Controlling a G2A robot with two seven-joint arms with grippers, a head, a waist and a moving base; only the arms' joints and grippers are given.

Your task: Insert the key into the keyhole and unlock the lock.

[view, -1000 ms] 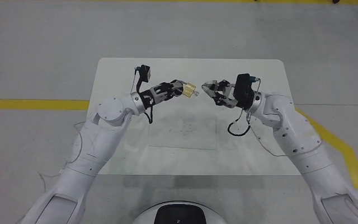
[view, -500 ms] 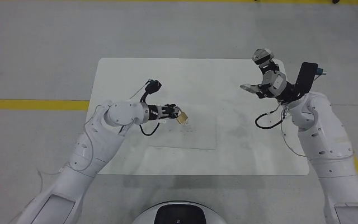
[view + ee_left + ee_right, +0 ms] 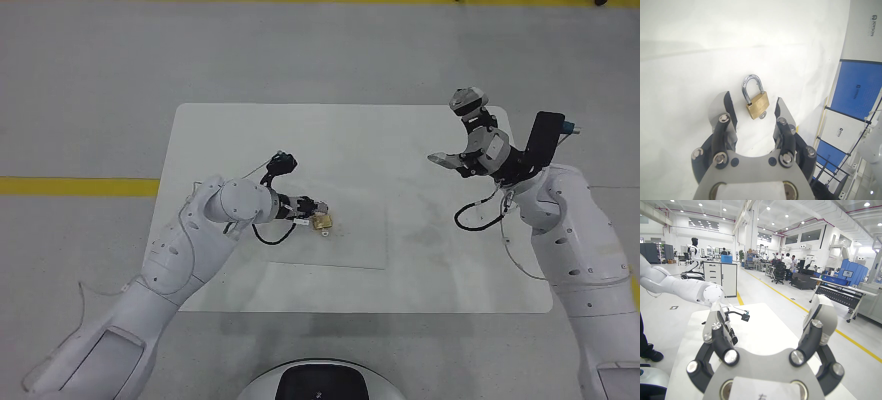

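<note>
A brass padlock (image 3: 757,106) with a silver shackle lies flat on the white table (image 3: 350,130), near its middle (image 3: 321,222). A small silver key (image 3: 762,115) sticks out of the lock's bottom end. My left gripper (image 3: 753,97) hovers just behind the lock, open, its fingers higher than the lock and apart from it; in the top view the left gripper (image 3: 308,210) sits just left of the lock. My right gripper (image 3: 450,128) is held up over the table's far right corner, open and with nothing in it (image 3: 766,306).
A faint square outline (image 3: 326,240) is marked on the table near the lock. A yellow floor line (image 3: 70,186) runs past the table on both sides. The left arm (image 3: 687,289) stretches across the table.
A second ago both grippers met mid-table, the left shut on the padlock. The right arm has drawn back to the far right. The left set the lock down and opened.
</note>
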